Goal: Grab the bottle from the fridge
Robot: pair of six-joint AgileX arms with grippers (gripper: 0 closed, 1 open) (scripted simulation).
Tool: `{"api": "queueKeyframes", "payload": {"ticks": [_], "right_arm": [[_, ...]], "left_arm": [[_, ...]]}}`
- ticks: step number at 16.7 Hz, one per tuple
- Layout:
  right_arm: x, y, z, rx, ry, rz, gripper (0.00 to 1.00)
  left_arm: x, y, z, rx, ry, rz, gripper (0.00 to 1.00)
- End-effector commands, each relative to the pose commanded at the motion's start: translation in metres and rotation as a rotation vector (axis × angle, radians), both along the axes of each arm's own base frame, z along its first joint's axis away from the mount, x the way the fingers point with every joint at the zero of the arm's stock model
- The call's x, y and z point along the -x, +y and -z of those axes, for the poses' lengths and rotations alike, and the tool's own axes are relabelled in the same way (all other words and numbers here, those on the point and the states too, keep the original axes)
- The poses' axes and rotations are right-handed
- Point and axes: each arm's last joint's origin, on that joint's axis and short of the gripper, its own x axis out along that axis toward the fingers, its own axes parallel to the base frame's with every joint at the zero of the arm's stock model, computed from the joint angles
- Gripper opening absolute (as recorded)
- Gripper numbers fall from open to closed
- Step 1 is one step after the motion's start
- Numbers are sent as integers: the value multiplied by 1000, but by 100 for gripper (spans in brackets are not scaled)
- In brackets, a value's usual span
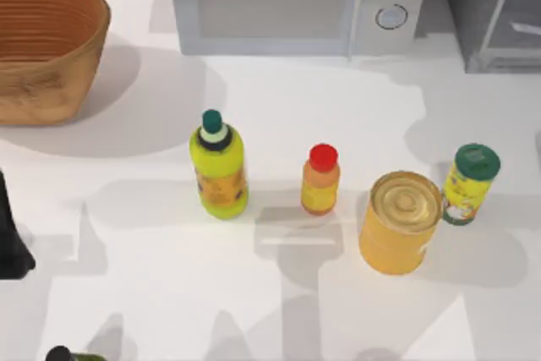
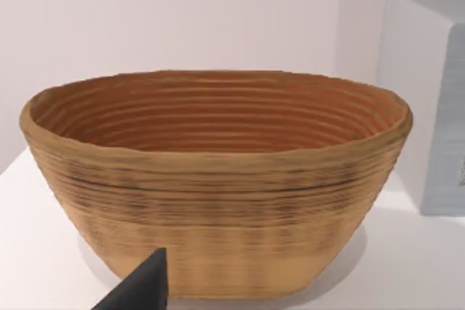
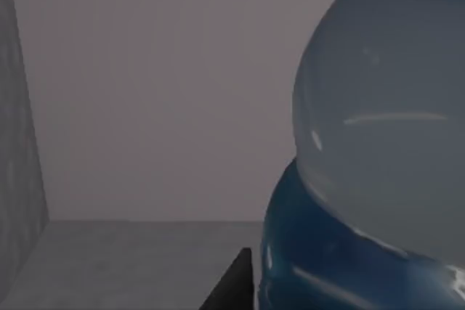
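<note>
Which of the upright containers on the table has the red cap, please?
The small orange bottle in the middle, between the taller yellow-green bottle and the yellow can.

Cut off or hidden at frame edges

Fridge (image 1: 499, 14) cropped at top view's upper right; basket (image 1: 42, 48) cropped upper left; bottle (image 3: 378, 157) runs off right wrist view's right edge, its lower part beside a dark finger (image 3: 232, 284).

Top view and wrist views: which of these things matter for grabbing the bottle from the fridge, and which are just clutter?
For the job:
- bottle, close to the right wrist camera
- fridge, far right corner, door open

Just lying about:
- basket
- microwave
- yellow-green bottle
- orange bottle
- yellow can
- green-lidded jar
</note>
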Motion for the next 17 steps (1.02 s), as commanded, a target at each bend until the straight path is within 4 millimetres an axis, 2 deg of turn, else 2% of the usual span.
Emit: {"api": "queueKeyframes", "payload": {"ticks": [2,6,8,10,15,17], "right_arm": [[0,0,-12,1,-9,1,0],[1,0,-10,-1,-5,-1,0],[8,0,-14,2,-15,-5,0],[24,0,-16,3,-19,-6,0],[82,1,-7,-5,14,-1,0],[96,1,-9,-3,3,0,0]], "left_arm": [[0,0,0,0,0,0,100],[0,0,0,0,0,0,100],[0,0,0,0,0,0,100],[0,0,0,0,0,0,100],[0,0,0,0,0,0,100],[0,0,0,0,0,0,100]]}}
